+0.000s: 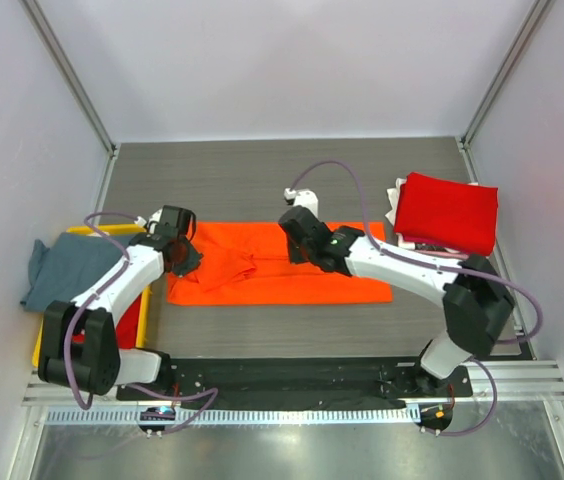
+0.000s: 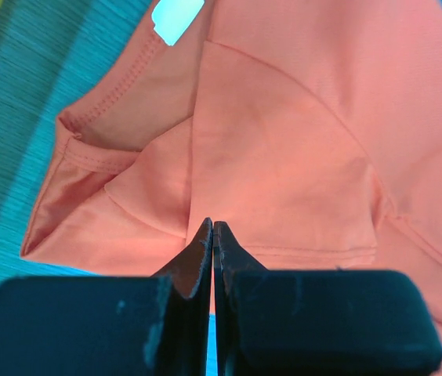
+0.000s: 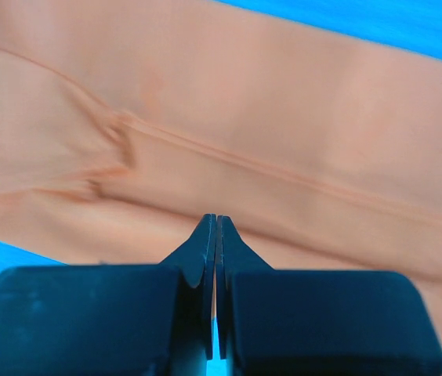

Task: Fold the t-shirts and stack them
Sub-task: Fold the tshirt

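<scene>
While both arms are reaching in over it, the orange tee [image 1: 292,282] is lying flat on the tabletop [image 1: 262,180] as a long band, directly under both grippers.

Left gripper [image 2: 213,229] is sitting fully closed, fingertips pressed together over a folded flap at the collar end. Cannot tell if any cloth is being pinched between them. Collar [image 2: 88,129] is curving just ahead and to its left, and a white label [image 2: 176,16] is showing further ahead.

Right gripper [image 3: 215,223] is also sitting closed, tips meeting over the middle of the tee. Same here, cannot tell if it is gripping fabric. A seam [image 3: 284,172] is running across just ahead of it, puckering off to its left.

Red tee [image 1: 447,210] is lying folded well off to the right of the right gripper, resting on pale tees [image 1: 398,208] that are peeking out at the stack's edge.

Grey-blue tee [image 1: 67,268] is draping over the yellow bin [image 1: 97,231] just left of the left gripper and spilling past the bin's far rim. Something red [image 1: 130,330] is showing inside the bin, beside the left arm.
</scene>
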Available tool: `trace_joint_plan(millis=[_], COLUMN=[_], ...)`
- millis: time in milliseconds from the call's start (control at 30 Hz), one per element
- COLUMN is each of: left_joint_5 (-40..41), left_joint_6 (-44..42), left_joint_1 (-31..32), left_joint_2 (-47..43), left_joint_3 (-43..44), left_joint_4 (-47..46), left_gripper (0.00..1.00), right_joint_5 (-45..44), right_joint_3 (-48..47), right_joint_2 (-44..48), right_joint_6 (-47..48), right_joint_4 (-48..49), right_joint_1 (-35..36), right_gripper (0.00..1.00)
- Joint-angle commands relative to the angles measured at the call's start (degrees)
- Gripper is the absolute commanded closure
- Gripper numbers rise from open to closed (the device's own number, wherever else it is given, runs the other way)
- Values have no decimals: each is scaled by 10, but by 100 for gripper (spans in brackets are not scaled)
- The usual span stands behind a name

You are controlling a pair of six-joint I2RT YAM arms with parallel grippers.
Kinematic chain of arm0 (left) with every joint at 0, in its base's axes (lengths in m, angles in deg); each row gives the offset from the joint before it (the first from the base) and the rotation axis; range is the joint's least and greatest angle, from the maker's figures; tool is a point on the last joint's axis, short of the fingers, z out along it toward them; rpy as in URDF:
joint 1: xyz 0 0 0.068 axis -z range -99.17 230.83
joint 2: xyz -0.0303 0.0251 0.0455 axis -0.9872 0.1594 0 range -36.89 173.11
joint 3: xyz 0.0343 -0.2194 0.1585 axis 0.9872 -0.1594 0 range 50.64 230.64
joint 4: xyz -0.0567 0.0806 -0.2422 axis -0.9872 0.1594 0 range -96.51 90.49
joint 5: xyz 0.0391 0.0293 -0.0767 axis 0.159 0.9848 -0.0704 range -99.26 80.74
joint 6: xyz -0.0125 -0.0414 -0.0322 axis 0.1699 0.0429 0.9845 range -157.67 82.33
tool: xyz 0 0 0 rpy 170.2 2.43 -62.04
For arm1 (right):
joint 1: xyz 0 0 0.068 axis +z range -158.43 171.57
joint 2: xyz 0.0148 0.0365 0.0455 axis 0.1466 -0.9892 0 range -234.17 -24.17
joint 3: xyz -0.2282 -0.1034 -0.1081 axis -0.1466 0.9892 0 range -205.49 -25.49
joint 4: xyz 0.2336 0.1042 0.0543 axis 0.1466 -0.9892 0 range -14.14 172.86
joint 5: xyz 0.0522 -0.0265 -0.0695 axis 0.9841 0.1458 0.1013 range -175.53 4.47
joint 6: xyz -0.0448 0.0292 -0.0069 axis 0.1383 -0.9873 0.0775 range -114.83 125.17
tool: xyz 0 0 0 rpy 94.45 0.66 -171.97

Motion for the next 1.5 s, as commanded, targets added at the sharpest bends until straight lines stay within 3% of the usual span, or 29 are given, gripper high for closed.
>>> trace_joint_plan(millis=[0, 233, 400, 667, 933, 1067, 1233, 1367, 1467], left_joint_5=[2, -2, 22, 44, 67, 68, 8, -34, -33], left_joint_6=[13, 20, 12, 17, -1, -23, -41, -58, -75], left_joint_1=[2, 8, 9, 28, 27, 26, 30, 63, 100], left_joint_2=[19, 94, 147, 244, 356, 401, 490, 588, 648], left_joint_3=[21, 55, 99, 138, 242, 320, 439, 571, 756], left_joint_4=[-27, -34, -14, -7, 43, 58, 70, 76, 127], left_gripper=[100, 100, 100, 100, 100, 100, 100, 100, 100], right_joint_5=[-83, -80, -70, -67, -48, -42, -22, -6, -1], right_joint_3=[59, 167, 208, 228, 260, 268, 263, 170, 73], right_joint_2=[73, 151, 154, 104, 60, 52, 44, -7, -61], right_joint_6=[-21, -46, -40, -47, -79, -112, -196, -258, -262], right_joint_4=[-63, -93, -94, -81, -75, -85, -86, -82, -69], right_joint_1=[-13, -86, -126, -126, -115, -83, 53, 179, 243], right_gripper=[99, 99, 99, 99, 99, 99, 99, 99, 99])
